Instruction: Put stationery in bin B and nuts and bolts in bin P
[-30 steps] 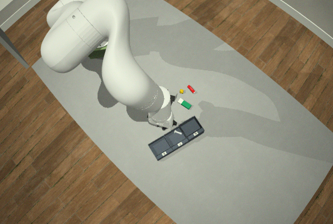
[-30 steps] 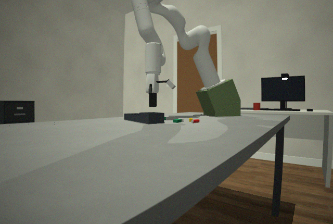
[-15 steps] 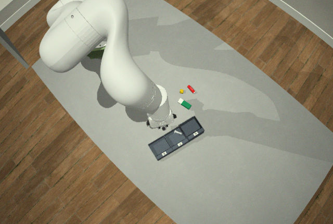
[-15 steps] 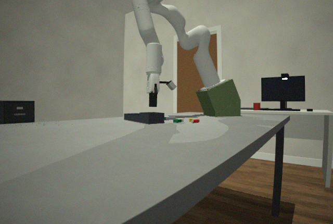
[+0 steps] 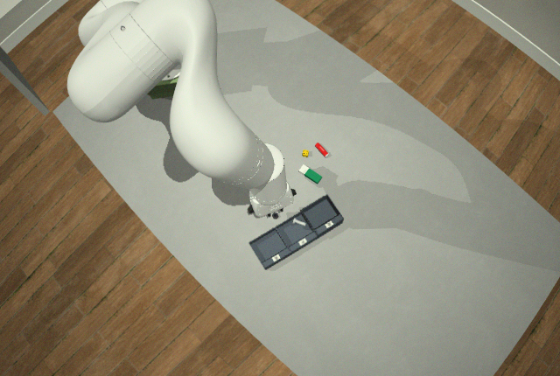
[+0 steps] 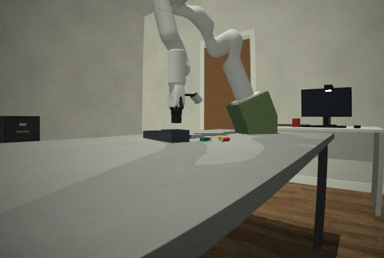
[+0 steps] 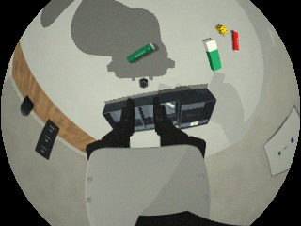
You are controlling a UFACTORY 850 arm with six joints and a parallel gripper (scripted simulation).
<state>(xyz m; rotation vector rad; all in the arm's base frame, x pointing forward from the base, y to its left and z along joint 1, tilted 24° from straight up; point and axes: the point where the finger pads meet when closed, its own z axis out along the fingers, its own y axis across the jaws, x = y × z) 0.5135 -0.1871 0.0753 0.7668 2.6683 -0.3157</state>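
A dark row of three bins [image 5: 296, 232] stands on the grey table; its labels are too small to read. A small white piece [image 5: 299, 221] lies in the middle bin. My gripper [image 6: 176, 119] hangs above the bins' back edge, pointing straight down. In the wrist view its fingers stand apart with nothing between them, over the bins [image 7: 160, 109]. A green and white eraser [image 5: 310, 173], a yellow die [image 5: 305, 153] and a red piece [image 5: 321, 149] lie behind the bins. A green marker [image 7: 141, 55] and a small dark nut [image 7: 145, 82] lie on the table beyond the bins.
The arm's green base [image 6: 252, 112] stands at the back of the table. The arm's big links [image 5: 149, 46] hide the marker and the nut in the top view. A white sheet [image 7: 282, 141] shows at the right edge of the wrist view.
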